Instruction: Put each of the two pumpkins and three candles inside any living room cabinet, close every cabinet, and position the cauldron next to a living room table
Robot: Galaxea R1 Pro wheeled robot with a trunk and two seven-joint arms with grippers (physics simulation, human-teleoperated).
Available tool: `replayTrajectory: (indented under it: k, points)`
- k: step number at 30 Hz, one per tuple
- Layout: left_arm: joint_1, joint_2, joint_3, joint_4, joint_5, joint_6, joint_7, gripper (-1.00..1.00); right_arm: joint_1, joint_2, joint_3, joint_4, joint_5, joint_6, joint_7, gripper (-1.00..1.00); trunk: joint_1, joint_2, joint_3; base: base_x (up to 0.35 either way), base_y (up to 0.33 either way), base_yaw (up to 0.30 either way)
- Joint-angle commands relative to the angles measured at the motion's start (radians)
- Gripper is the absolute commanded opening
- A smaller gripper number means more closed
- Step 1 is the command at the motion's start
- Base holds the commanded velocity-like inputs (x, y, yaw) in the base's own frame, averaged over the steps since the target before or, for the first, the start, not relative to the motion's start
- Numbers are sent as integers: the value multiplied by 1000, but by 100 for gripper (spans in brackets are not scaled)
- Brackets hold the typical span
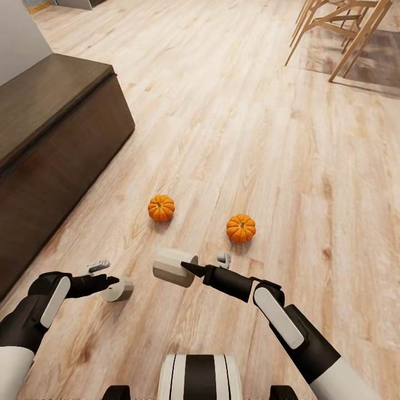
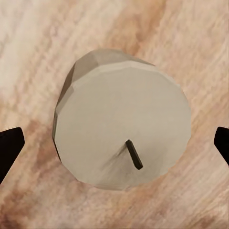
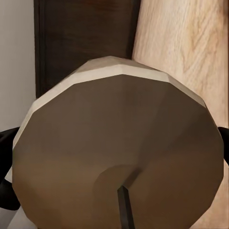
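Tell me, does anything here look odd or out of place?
Yes: two pumpkins and a candle sit loose on the wooden floor. Another candle is tipped sideways, lifted in the right gripper.

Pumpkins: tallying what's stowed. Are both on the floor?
Yes, one pumpkin and the other pumpkin sit on the wooden floor.
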Motion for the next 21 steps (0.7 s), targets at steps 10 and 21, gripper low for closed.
replayTrajectory:
  k: [10, 21]
  points:
    - [0, -5, 1, 7, -9, -24, -10, 100, -1, -1, 1, 3, -8, 4, -1, -100, 3, -2, -32, 0, 0, 0]
    - [0, -10, -1, 11, -7, -28, -11, 100, -1, -1, 2, 6, -7, 2, -2, -100, 3, -2, -32, 0, 0, 0]
